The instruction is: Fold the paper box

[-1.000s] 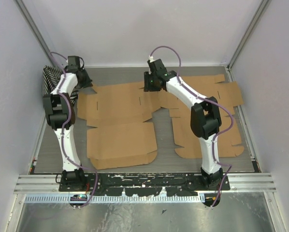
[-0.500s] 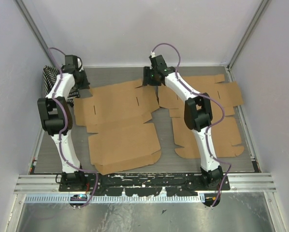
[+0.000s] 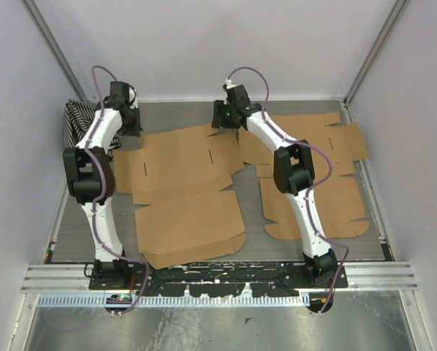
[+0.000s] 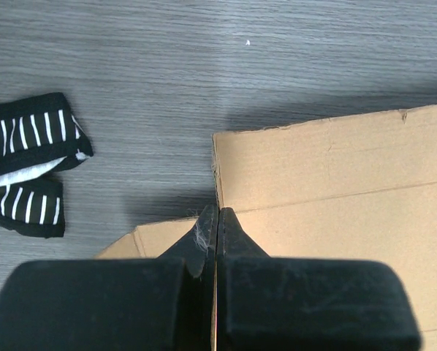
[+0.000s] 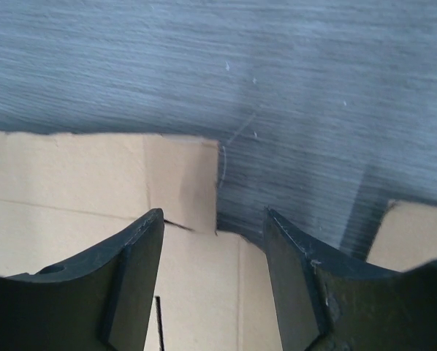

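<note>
Rail (image 3: 218, 276), aluminium, along the bottom of the top view; both arm bases are bolted on it.

Paper box (image 3: 185, 183): plain brown card, unfolded, lying flat left of centre on the table (image 3: 182, 113). Its near panel reaches almost to the rail and sits skewed, the lower right corner rounded. Creases and short slots mark the middle panel, and the flaps are notched at the edges.

Second card blank (image 3: 328, 190): same brown card, flat, at centre right under the right arm. It is just beside the paper box, with a narrow wedge of grey between them.

Left claw (image 4: 217, 213): clenched, fingertips meeting at a corner notch on the box's far left edge. Whether card is nipped between them cannot be told.

Right claw (image 5: 213, 216): released, jaws apart over the box's far right corner, with nothing between them.

Striped cloth (image 4: 28, 161): black and white, bunched at the far left, apart from the card.

Open room: a band of grey wood-grain table runs beyond the far edges of both cards to the back wall (image 3: 204, 44), and a thin strip runs along the left side.
</note>
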Tool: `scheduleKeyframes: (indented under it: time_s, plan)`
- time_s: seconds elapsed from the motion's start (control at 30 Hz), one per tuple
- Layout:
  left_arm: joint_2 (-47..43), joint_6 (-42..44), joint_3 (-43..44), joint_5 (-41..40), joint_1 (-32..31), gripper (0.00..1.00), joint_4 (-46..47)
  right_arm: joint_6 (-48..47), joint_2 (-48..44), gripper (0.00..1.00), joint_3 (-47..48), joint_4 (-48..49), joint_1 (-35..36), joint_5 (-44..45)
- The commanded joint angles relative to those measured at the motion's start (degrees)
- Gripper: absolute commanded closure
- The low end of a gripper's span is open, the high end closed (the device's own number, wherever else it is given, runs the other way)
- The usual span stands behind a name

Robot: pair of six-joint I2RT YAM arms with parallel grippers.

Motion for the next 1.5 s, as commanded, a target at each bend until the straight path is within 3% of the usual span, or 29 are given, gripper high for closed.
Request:
scheduleKeyframes:
  time_s: [0.0, 0.33, 0.47, 0.73, 0.9, 1.13, 1.47]
  plan:
    - [0.2, 3.1, -0.1, 0.5, -0.3, 1.0, 0.8, -0.5, 1.7, 0.38, 4.1, 3.8, 0.2, -1.9]
    - [1.2, 3.4, 0.8, -0.3, -0.3, 1.0, 0.8, 0.4, 4.2, 0.39, 4.0, 3.8, 0.1, -2.5]
    - [1.6, 3.0, 0.7, -0.2, -0.3, 1.0, 0.7, 0.2, 3.8, 0.48, 2.8, 5.0, 0.2, -3.6]
    - [2.4, 1.9, 0.8, 0.1, -0.5, 1.0, 0.6, 0.2, 1.7, 0.75, 1.5, 6.0, 0.8, -4.6]
    - [2.3, 1.1, 1.1, 0.9, -0.6, 1.0, 0.8, -0.1, -1.0, 0.75, -0.5, 6.9, 1.1, -5.2]
    - [2.4, 0.6, 0.9, 1.9, -0.6, 1.0, 1.3, 0.3, -2.7, 0.62, -0.5, 6.9, 1.1, -6.4]
    - [2.4, -0.7, 0.9, 3.7, -0.7, 1.0, 1.7, 0.7, -3.5, 0.76, -1.0, 6.8, 2.0, -6.9]
